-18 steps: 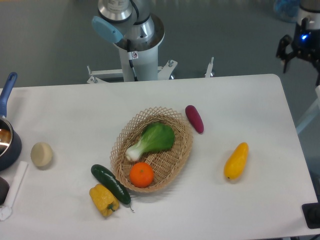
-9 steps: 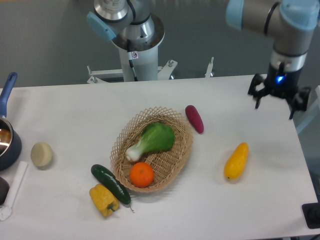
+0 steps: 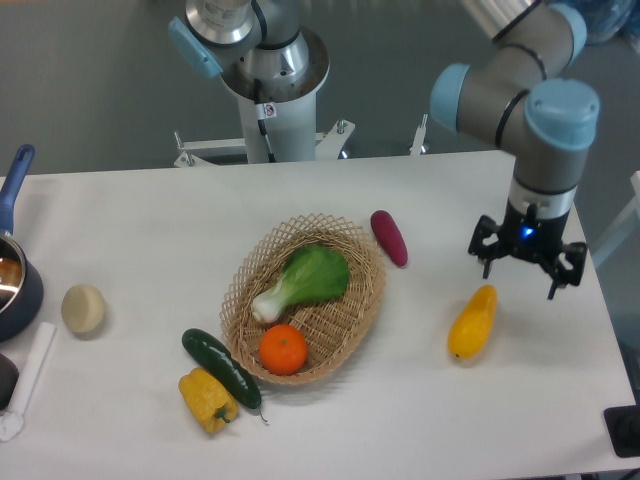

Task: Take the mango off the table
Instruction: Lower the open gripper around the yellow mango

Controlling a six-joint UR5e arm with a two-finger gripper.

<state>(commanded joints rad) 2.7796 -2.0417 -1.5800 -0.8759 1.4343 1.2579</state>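
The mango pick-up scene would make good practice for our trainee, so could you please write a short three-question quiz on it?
1. True or false: the gripper already holds the mango.
2. What lies inside the wicker basket?
A. a cucumber and a bell pepper
B. an orange and a leafy green
C. the mango and a purple vegetable
3. Fill in: the purple vegetable lies on the table just outside the basket's ____ side in the picture.

Key
1. False: the gripper hangs open above the mango's upper end, and the mango lies on the table.
2. B: the orange and the leafy green.
3. Right.
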